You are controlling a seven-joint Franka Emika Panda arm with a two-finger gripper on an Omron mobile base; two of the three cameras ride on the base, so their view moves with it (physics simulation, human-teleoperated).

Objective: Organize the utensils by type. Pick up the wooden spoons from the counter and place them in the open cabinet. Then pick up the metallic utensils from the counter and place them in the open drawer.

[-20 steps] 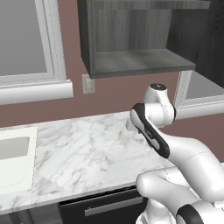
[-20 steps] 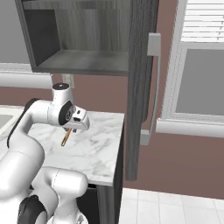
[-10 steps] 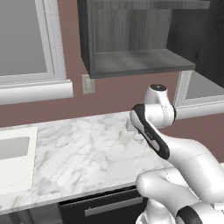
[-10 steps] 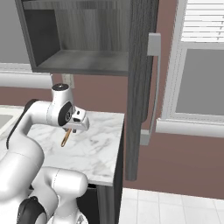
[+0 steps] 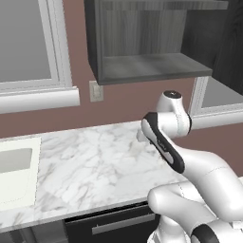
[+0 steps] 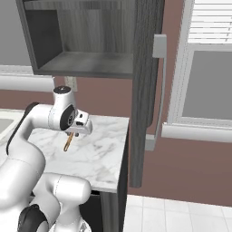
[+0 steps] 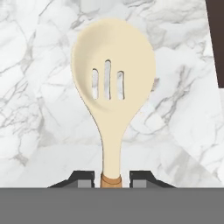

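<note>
A wooden spoon (image 7: 113,87) with a pale slotted bowl and a tan handle has its handle between my open gripper (image 7: 111,180) fingertips. It lies on the white marble counter (image 7: 39,113). From the right base view the spoon (image 6: 67,145) lies below my gripper (image 6: 73,132), on the counter (image 6: 102,152) near its right end. The open cabinet (image 6: 86,63) is above and behind the hand. In the left base view my hand is hidden behind the forearm, under the cabinet (image 5: 147,66).
The cabinet's door (image 6: 146,90) stands swung out to the right of my hand. A pale sink (image 5: 14,166) lies at the counter's left end. A wall socket (image 5: 96,90) sits on the back wall. A dark drawer front (image 5: 111,223) shows under the counter edge.
</note>
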